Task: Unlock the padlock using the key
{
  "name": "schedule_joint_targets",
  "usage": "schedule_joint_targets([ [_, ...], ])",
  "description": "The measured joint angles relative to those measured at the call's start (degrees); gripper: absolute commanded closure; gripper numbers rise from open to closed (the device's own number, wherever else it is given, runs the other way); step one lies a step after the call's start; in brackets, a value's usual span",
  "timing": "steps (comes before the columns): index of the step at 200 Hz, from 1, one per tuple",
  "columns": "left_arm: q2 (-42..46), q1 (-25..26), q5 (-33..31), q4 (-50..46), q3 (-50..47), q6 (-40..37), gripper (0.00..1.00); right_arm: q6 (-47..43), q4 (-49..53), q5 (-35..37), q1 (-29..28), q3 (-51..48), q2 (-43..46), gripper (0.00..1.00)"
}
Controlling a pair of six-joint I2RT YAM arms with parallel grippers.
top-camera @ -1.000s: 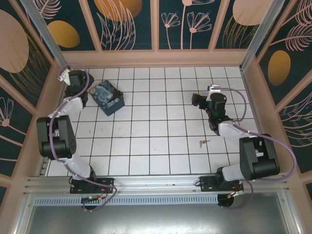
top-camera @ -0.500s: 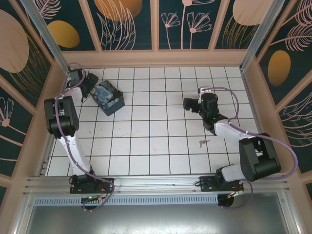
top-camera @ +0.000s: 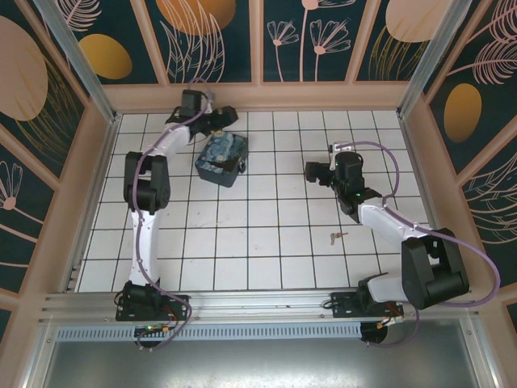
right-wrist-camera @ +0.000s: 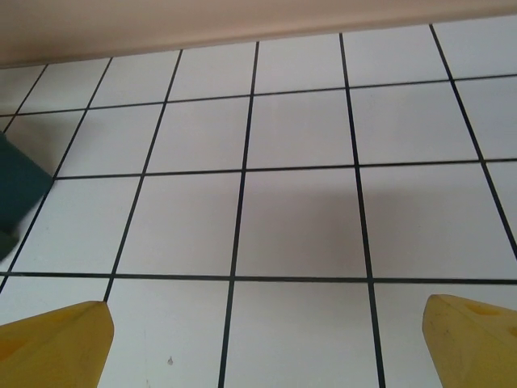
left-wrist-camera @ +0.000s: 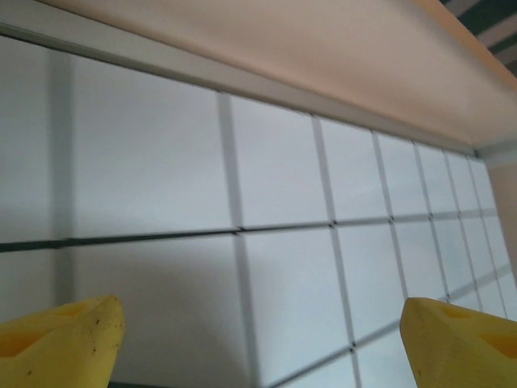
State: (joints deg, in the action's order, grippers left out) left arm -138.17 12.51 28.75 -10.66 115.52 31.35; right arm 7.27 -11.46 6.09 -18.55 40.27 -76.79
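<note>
The key (top-camera: 337, 236) is a tiny thin metal piece lying on a white tile at the right, nearer than my right gripper (top-camera: 309, 171). That gripper points left over the middle-right tiles and is open; its yellow fingertips (right-wrist-camera: 53, 343) stand wide apart over bare tiles (right-wrist-camera: 262, 347). My left gripper (top-camera: 231, 120) reaches along the back wall, just behind the blue painted box (top-camera: 222, 158). It is open too, with yellow fingertips (left-wrist-camera: 60, 343) far apart and nothing between them (left-wrist-camera: 258, 356). The padlock is at the right side of the box.
The blue box stands at the back centre-left; its dark teal corner (right-wrist-camera: 16, 190) shows at the left of the right wrist view. Pink walls (top-camera: 258, 95) close in the tiled floor on three sides. The left arm (top-camera: 145, 190) stretches up the left side.
The left arm has swung from the left wall to the back wall, and the blue box has shifted about a tile and a half to the right. The right gripper has barely moved.
</note>
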Motion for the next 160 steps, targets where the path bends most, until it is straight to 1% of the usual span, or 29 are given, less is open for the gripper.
schedule_joint_targets([
  [29,-0.2,6.32,4.09,0.24,-0.46,-1.18,0.13,1.03,2.34,-0.13,-0.02,0.0,0.57,0.01],
  [59,2.86,11.41,8.46,2.51,-7.23,-2.45,0.12,2.75,5.03,-0.2,-0.11,0.0,2.97,0.02],
  [64,3.32,12.09,9.2,2.64,-8.48,-2.64,0.06,3.39,5.38,-0.37,-0.13,0.0,3.48,0.02],
  [78,5.03,13.11,12.02,4.26,-13.38,-2.36,0.02,4.81,5.68,-1.16,-0.28,-0.02,4.5,0.04],
  [96,8.52,12.13,14.32,8.22,-22.16,-0.28,0.02,6.69,5.68,-2.6,-0.68,-0.26,5.07,0.05],
  [112,13.16,8.87,14.08,10.05,-29.92,1.05,0.02,8.24,5.7,-3.67,-1.09,-1.11,5.18,0.05],
  [126,18.29,5.38,10.95,8.94,-34.07,0.79,0.01,9.6,5.73,-5.53,-1.18,-2.14,5.18,0.05],
  [142,26.43,1.81,4.44,7.82,-38.29,0.35,0.02,10.67,5.68,-8.09,-1.33,-2.75,4.85,0.06],
  [160,37.64,0.68,-1.86,8.31,-46.12,0.63,0.02,11.43,3.87,-11.28,-1.81,-2.62,2.69,0.06],
])
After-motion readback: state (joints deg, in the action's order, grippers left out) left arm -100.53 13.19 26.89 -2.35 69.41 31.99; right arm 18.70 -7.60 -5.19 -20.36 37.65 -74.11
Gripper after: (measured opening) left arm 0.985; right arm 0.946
